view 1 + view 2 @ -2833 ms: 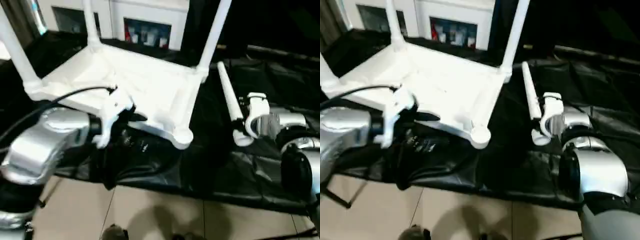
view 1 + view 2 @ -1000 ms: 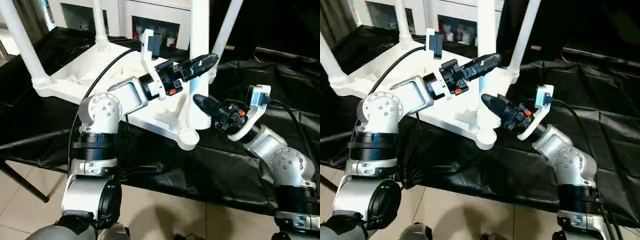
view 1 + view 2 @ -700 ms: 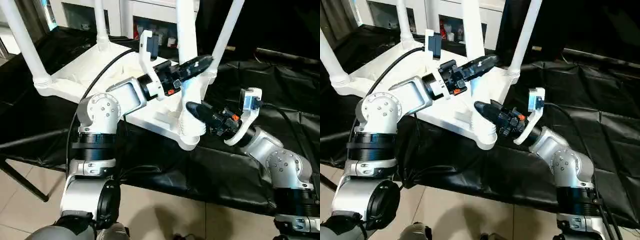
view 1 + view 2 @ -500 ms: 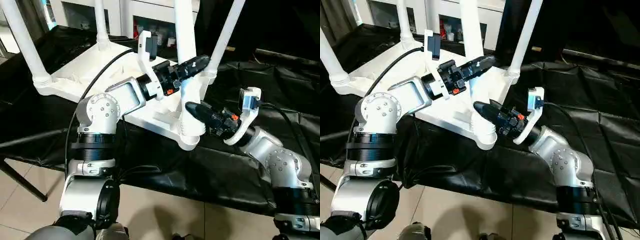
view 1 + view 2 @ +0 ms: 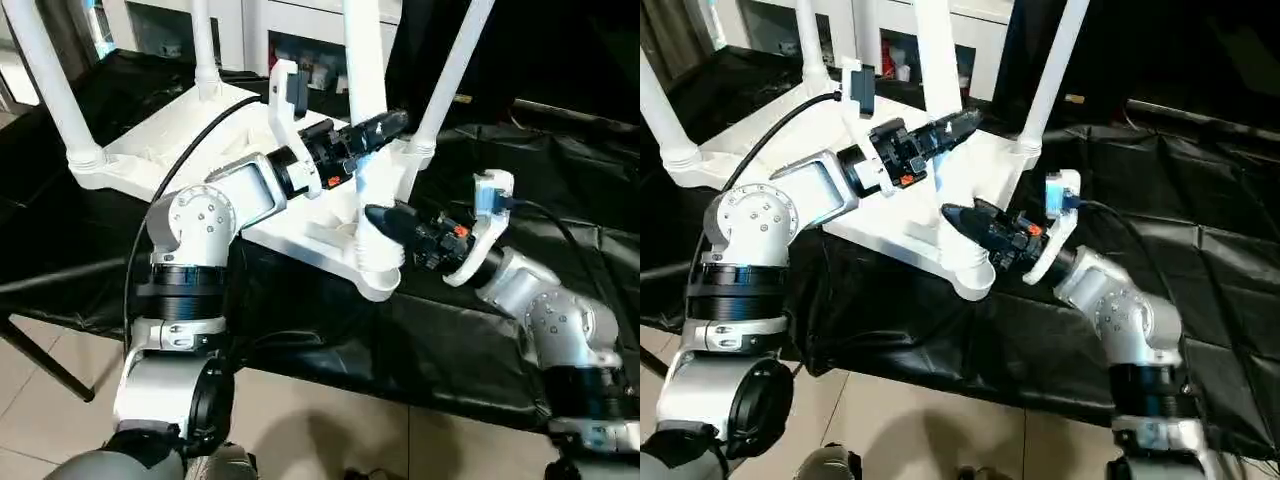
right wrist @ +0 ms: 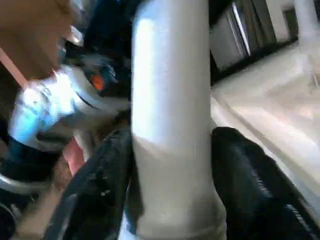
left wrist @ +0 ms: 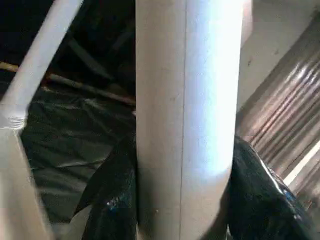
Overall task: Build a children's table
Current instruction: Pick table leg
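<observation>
- Left eye view: a table (image 5: 480,350) draped in black sheeting carries the work. The children's table (image 5: 200,150) lies upside down on its left half, ribbed underside facing up.
- Three legs already stand in corner sockets: one at the top's left corner (image 5: 50,80), one at its far corner (image 5: 203,45), one at its right corner (image 5: 450,70).
- The fourth leg (image 5: 362,60) is held at the near corner socket (image 5: 378,285), leaning slightly to the left. A second ago it stood straighter and a little further right. Its foot is not yet seated in that socket, so I judge the last leg is still being lined up and the build is close to done.
- The left end effector (image 5: 385,125) grips the fourth leg partway up. Its fingers (image 7: 112,200) were spread wider a second ago and now press against both sides of the tube, clenched on it.
- The right end effector (image 5: 378,215) sits at the same leg lower down, just above the socket. Whether it clamps the tube or has let go I cannot tell.
- No brand, label or writing can be read on the children's table or on the arms. Small items show behind the glass of the white cabinet (image 5: 250,20) at the back, too small to make out.
</observation>
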`<state>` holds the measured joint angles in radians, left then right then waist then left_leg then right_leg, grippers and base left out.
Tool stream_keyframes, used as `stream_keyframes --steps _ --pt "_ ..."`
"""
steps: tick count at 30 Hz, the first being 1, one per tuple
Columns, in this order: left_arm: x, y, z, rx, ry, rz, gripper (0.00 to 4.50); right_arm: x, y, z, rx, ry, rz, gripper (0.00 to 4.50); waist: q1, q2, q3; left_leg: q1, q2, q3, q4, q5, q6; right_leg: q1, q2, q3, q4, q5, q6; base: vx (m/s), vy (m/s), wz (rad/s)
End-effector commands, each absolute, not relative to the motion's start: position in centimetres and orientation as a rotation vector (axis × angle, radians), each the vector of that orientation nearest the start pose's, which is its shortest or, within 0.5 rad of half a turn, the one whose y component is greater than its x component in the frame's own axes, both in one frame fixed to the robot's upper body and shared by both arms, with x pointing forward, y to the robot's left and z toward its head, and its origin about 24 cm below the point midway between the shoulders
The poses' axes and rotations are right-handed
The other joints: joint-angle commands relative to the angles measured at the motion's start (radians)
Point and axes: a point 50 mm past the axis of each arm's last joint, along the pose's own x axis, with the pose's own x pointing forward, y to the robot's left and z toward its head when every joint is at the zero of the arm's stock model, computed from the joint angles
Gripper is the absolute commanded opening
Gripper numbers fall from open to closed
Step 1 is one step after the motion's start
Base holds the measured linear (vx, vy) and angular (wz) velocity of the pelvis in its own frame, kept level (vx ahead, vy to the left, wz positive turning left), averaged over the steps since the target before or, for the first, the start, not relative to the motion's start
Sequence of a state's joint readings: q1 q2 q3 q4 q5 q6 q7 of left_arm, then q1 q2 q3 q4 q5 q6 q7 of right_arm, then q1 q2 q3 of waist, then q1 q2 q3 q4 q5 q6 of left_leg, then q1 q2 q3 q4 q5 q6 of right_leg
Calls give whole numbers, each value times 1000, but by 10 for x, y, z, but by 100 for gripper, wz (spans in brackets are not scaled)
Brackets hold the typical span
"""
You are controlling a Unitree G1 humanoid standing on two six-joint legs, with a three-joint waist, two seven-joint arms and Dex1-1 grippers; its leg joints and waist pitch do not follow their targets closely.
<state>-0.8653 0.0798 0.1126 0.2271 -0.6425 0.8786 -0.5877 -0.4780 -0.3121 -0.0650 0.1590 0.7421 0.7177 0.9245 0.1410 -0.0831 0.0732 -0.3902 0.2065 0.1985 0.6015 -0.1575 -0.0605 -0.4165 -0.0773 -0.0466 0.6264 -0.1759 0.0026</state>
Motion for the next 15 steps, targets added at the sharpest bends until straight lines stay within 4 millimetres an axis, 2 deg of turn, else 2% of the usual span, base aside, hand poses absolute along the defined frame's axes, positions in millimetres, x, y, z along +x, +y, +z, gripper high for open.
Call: stream_keyframes --steps 1,3,5,9,10,13,15 --pt "341 52 207 -443 143 -1153 190 310 -142 119 479 263 1104 302 -5 6 -83 24 18 -13 -68 -159 -33 52 -53 32 -81 -216 -133 0 0 0" --pt "341 52 208 -427 146 -1181 190 312 -142 124 471 291 1116 307 -6 6 -83 25 19 -13 -66 -159 -40 52 -54 33 -76 -194 -145 0 0 0" --pt "340 51 209 -397 152 -1214 190 315 -143 132 485 313 1155 307 -5 5 -85 25 18 -12 -65 -152 -35 55 -53 33 -72 -165 -163 0 0 0" --pt "338 51 211 -384 149 -1249 190 317 -143 137 502 333 1176 307 -4 4 -87 25 19 -10 -62 -137 -28 57 -54 32 -66 -123 -190 0 0 0" --pt "338 51 211 -376 148 -1270 190 317 -143 140 498 351 1208 307 -4 -1 -86 25 18 -10 -62 -135 -26 57 -54 32 -66 -123 -193 0 0 0" --pt "335 51 212 -388 151 -1305 190 316 -140 140 483 380 1243 307 -3 1 -84 25 19 -10 -62 -144 -30 57 -56 32 -68 -146 -192 0 0 0" --pt "334 51 212 -396 152 -1325 190 316 -139 140 480 393 1260 307 -3 -4 -85 24 20 -9 -62 -148 -31 58 -58 33 -68 -157 -188 0 0 0"
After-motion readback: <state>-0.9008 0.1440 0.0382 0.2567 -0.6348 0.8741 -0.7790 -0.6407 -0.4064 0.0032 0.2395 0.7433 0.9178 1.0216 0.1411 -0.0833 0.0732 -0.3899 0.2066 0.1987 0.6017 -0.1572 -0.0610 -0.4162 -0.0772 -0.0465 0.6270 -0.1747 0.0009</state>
